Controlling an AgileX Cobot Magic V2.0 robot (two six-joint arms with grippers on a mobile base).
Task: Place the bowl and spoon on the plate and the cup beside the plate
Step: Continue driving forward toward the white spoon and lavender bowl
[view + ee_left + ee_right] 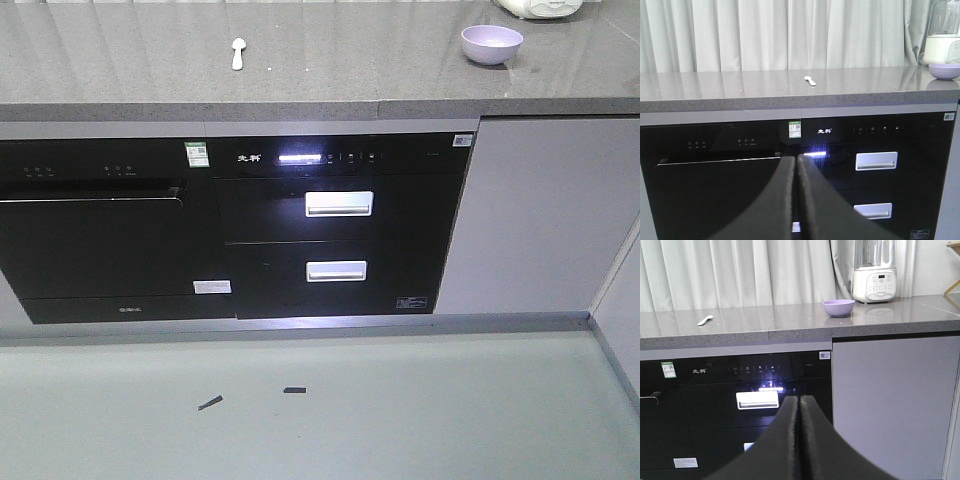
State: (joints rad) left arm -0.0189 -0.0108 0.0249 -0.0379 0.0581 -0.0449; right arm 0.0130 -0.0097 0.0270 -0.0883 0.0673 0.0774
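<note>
**Front view.** The grey worktop (120, 60) carries the spoon (238, 52) a little left of the middle, set back from the front edge. The bowl (491, 44) stands upright towards the right end, about midway between the front and back edges and beside a white appliance (540, 8). No plate or cup shows in any view, and neither arm shows here. From this, nothing is arranged yet and the step in hand looks like the first reach.

**Left wrist view.** The left fingers (775, 210) are pressed together and hold nothing. They sit before the black cabinet front (715, 190) and higher than the worktop's front edge. The spoon (810, 80) lies below and beyond them, slightly right of their line, and the bowl (944, 71) is far off at the right end. To do this well, the arm should stay clear of the front edge and part the fingers before it descends. It should then come down on the handle from above. The spoon lies flat and thin on a hard surface, so a sideways nudge would probably send it skidding.

**Right wrist view.** The right fingers (785, 445) are likewise together and empty, higher than the worktop. The bowl (838, 307) sits below and beyond them, a little right of their line. The spoon (705, 320) is well apart to the left. This arm seems better placed for the bowl. A pinch over the near rim, one finger inside and one outside, should hold it while staying clear of the appliance behind.
</note>
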